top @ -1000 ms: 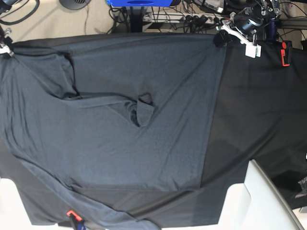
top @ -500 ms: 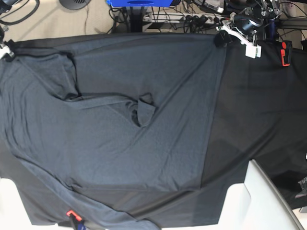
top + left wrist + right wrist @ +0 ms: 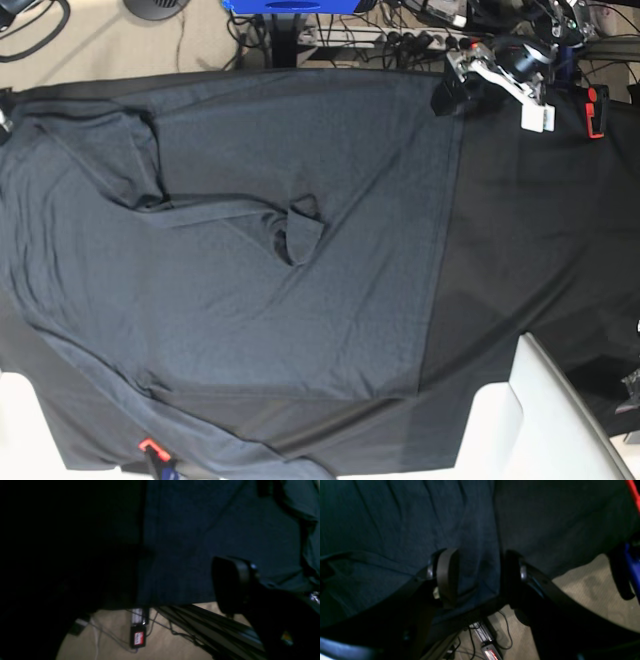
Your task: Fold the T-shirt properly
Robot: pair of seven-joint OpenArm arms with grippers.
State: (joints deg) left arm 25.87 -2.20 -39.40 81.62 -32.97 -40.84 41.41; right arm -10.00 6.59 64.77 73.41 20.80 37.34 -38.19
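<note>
In the base view, the T-shirt (image 3: 280, 260) is seen spread flat over the black table covering (image 3: 540, 230), filling the left and middle of the table. Its straight hem edge runs from the far edge of the table toward the near edge, right of centre, and its long axis lies left to right. A sleeve is folded across the body, ending in a small crumpled cuff near the middle. The left gripper (image 3: 470, 82) is seen at the far edge, beside the hem's top corner, with a white tag just beside it. A red clip (image 3: 594, 110) is fixed further right, and cables lie on the floor beyond the table.

In the left wrist view, the shirt (image 3: 200, 542) is seen below, its edge lying against the darker covering (image 3: 62, 542). Only one black finger (image 3: 230, 582) is shown, with nothing gripped; the jaws are parted, and the fabric is released.

In the right wrist view, the right gripper (image 3: 477, 575) is held over the shirt's edge (image 3: 407, 530) with its fingers apart, cloth lying between and beneath them, unclamped. Floor and a power strip (image 3: 485, 637) are visible below.
</note>
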